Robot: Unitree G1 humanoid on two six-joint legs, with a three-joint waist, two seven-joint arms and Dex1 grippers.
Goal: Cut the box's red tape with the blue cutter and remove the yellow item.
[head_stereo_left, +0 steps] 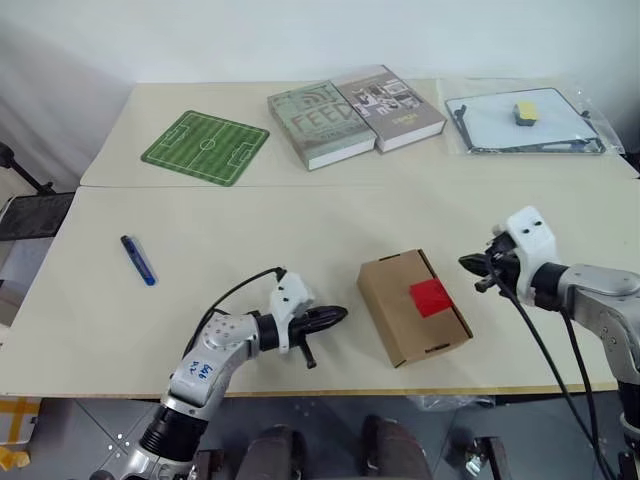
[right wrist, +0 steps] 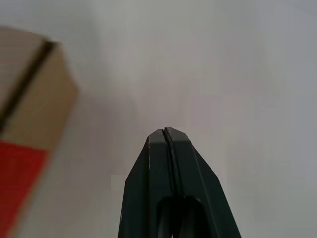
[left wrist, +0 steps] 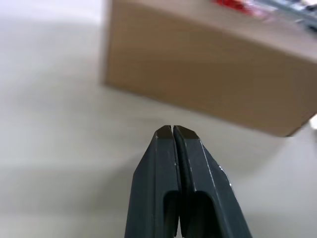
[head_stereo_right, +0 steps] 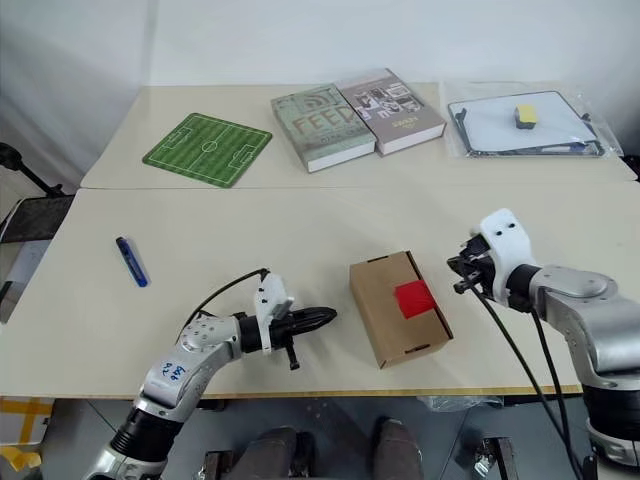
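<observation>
Both jaws are sitting tight shut, and you are holding nothing. Your left gripper (head_stereo_left: 340, 315) is hanging low over the table (head_stereo_left: 250, 215), near the front edge, and is pointing at the left side of the box (head_stereo_left: 413, 306). A strip of bare table is lying between its tip and the box. Your right gripper (head_stereo_left: 466, 263) is floating just beside the box's far right corner, not touching it.

You are seeing the box lying flat and closed near the front edge, with the red tape (head_stereo_left: 429, 297) sticking on top toward its right side. The blue cutter (head_stereo_left: 138, 259) is lying far off on your left, well apart from both grippers, with lots of open table around it.

Along the back edge, a green mat (head_stereo_left: 205, 147), two books (head_stereo_left: 355, 115) and a whiteboard (head_stereo_left: 522, 124) are sitting well away from the box.
</observation>
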